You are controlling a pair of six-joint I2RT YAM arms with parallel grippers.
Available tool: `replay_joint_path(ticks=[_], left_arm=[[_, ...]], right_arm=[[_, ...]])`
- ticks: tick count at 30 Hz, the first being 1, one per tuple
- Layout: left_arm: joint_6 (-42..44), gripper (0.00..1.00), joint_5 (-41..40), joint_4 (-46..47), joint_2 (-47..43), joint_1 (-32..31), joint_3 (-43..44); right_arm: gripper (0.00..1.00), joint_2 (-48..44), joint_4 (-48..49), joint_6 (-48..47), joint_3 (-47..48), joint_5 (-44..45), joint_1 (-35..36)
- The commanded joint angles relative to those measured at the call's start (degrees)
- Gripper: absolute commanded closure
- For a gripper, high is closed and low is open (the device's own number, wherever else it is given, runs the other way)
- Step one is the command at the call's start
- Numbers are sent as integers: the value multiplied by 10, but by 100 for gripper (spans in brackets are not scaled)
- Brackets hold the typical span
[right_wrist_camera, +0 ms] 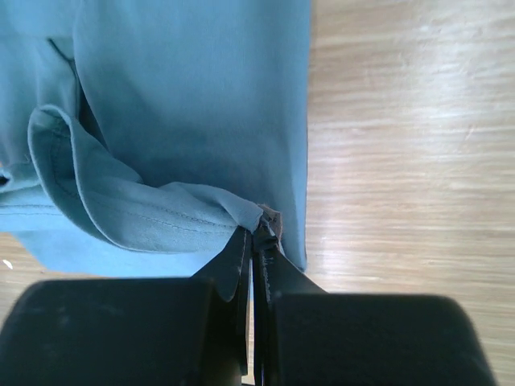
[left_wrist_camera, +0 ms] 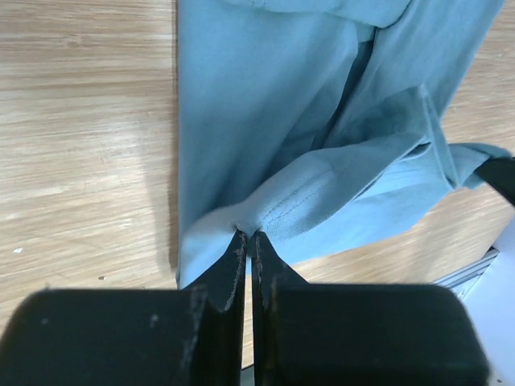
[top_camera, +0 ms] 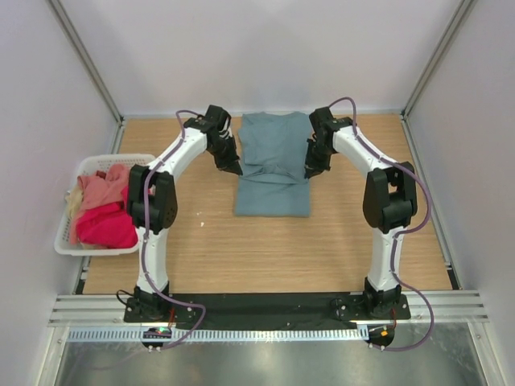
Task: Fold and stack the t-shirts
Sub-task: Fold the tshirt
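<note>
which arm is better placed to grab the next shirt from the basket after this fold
Left, probably: the basket sits on the left arm's side, while the right arm is across the teal shirt. The left tool and right tool both pinch that shirt.

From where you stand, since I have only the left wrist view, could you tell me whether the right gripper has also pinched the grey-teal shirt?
Observer: Yes, the right gripper is shut on a fold at the right edge of the grey-teal shirt.
Operator: Thank you. Are other shirts in sight?
Observer: Yes, a salmon-pink shirt and a crimson one lie heaped in a white basket at the table's left edge.
</note>
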Motion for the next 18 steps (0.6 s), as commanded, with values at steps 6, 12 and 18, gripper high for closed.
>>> replay_joint_path(ticks=[6,12,18], left_arm=[[2,100,19,-5,52,13,82],[-16,100,19,6,79,18,112],[-24,100,29,6,111,20,140]], right_arm=[[99,46,8,0,70,-33,-29],[99,82,10,-4,104,-48,-34],[99,106,7,-4,138,-48,-42]])
